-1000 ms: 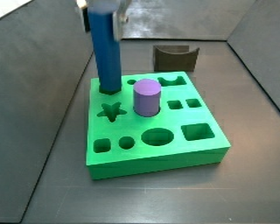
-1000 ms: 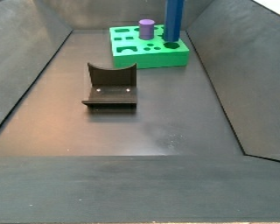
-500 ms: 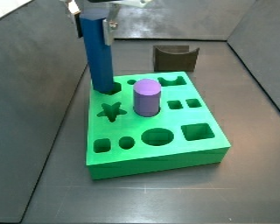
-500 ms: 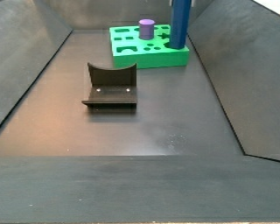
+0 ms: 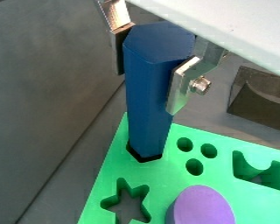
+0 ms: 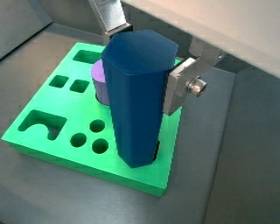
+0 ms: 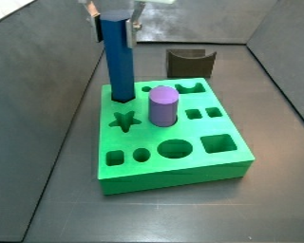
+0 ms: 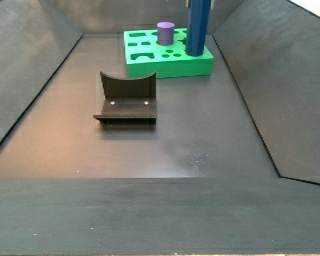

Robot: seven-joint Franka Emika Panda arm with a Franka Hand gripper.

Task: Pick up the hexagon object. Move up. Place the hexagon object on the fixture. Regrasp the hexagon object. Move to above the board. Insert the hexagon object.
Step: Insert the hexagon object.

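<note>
Side views place the gripper (image 7: 114, 13) at the far end of the enclosure, above the far corner of the board (image 7: 193, 166), its jaws closed on the upper end of the hexagon object (image 7: 118, 57), which stands upright. Both wrist views show the flat silver fingers (image 5: 184, 80) pressed against opposite faces of the blue bar, whose lower end sits in the hexagonal cut-out at the board's corner, next to the star hole (image 5: 127, 201). A purple cylinder (image 7: 162, 105) stands in a round hole just beside it, and the fixture (image 8: 125, 98) sits empty on the floor, well apart from the board. Judging by this, the insertion step is under way; how deep the bar has seated cannot be told. The next move likely calls for a straight downward push, keeping the bar vertical, before the jaws let go.
</note>
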